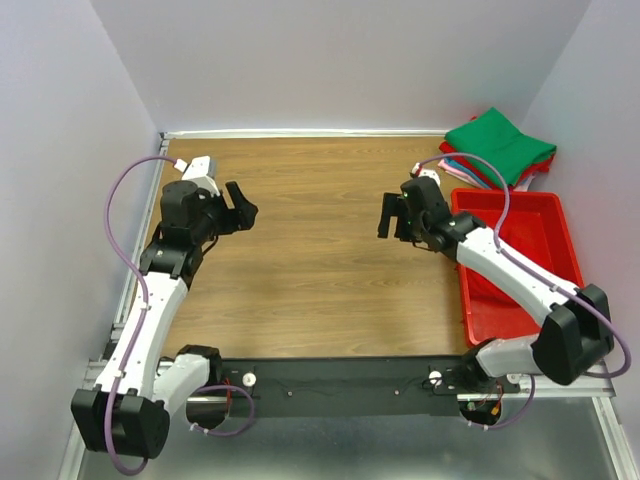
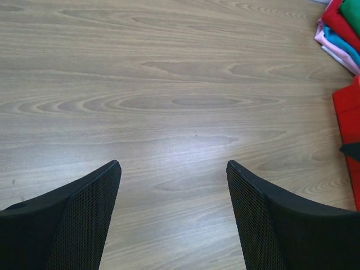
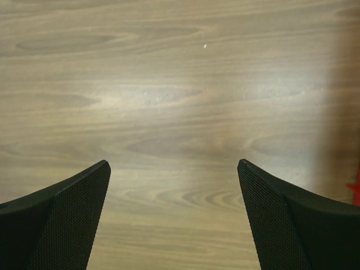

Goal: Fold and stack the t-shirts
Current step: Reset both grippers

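The left claw (image 1: 243, 206) and right claw (image 1: 394, 217) hang wide open over the worktop (image 1: 320, 260), holding nothing. The shirts (image 1: 500, 150) sit stacked, green on top, behind the bin (image 1: 520, 235).

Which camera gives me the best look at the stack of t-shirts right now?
Top external: the whole stack of t-shirts shows in the far right corner, green on top, beyond the red bin. Left wrist catches only its layered edge at the upper right. Right wrist shows none of it.
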You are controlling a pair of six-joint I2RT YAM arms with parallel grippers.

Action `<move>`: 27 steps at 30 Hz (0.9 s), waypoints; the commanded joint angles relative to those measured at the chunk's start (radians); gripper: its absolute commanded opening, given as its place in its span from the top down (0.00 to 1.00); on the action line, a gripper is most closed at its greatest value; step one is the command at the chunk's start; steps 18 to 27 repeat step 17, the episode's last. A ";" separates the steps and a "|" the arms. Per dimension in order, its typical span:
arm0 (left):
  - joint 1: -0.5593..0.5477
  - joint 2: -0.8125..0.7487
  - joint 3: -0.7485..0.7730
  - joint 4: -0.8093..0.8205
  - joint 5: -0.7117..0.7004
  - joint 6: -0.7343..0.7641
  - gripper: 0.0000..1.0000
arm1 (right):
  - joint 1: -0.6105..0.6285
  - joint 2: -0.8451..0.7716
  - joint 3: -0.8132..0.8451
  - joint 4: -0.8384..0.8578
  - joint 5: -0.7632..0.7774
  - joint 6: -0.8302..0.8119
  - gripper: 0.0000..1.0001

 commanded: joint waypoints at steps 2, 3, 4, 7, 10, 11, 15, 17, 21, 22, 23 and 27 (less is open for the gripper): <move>-0.002 -0.072 0.002 0.018 -0.026 -0.001 0.16 | 0.027 -0.110 -0.064 0.029 -0.028 0.073 0.00; -0.002 -0.079 0.005 0.019 -0.028 -0.001 0.16 | 0.028 -0.121 -0.070 0.029 -0.028 0.070 0.00; -0.002 -0.084 0.007 0.019 -0.028 0.006 0.16 | 0.029 -0.141 -0.078 0.029 -0.025 0.065 0.00; -0.003 -0.112 0.012 0.022 -0.028 0.020 0.16 | 0.029 -0.175 -0.095 0.028 -0.026 0.056 0.00; -0.002 -0.142 0.018 0.019 -0.033 0.031 0.15 | 0.029 -0.188 -0.104 0.028 -0.031 0.050 0.00; -0.002 -0.156 0.016 0.021 -0.034 0.035 0.15 | 0.029 -0.195 -0.104 0.029 -0.037 0.047 0.00; -0.002 -0.182 0.018 -0.005 -0.054 0.046 0.15 | 0.029 -0.208 -0.115 0.026 -0.040 0.044 0.00; -0.002 -0.199 0.018 -0.027 -0.080 0.042 0.14 | 0.029 -0.216 -0.118 0.023 -0.037 0.048 0.00; -0.002 -0.199 0.018 -0.027 -0.080 0.042 0.14 | 0.029 -0.216 -0.118 0.023 -0.037 0.048 0.00; -0.002 -0.199 0.018 -0.027 -0.080 0.042 0.14 | 0.029 -0.216 -0.118 0.023 -0.037 0.048 0.00; -0.002 -0.199 0.018 -0.027 -0.080 0.042 0.14 | 0.029 -0.216 -0.118 0.023 -0.037 0.048 0.00; -0.002 -0.199 0.018 -0.027 -0.080 0.042 0.14 | 0.029 -0.216 -0.118 0.023 -0.037 0.048 0.00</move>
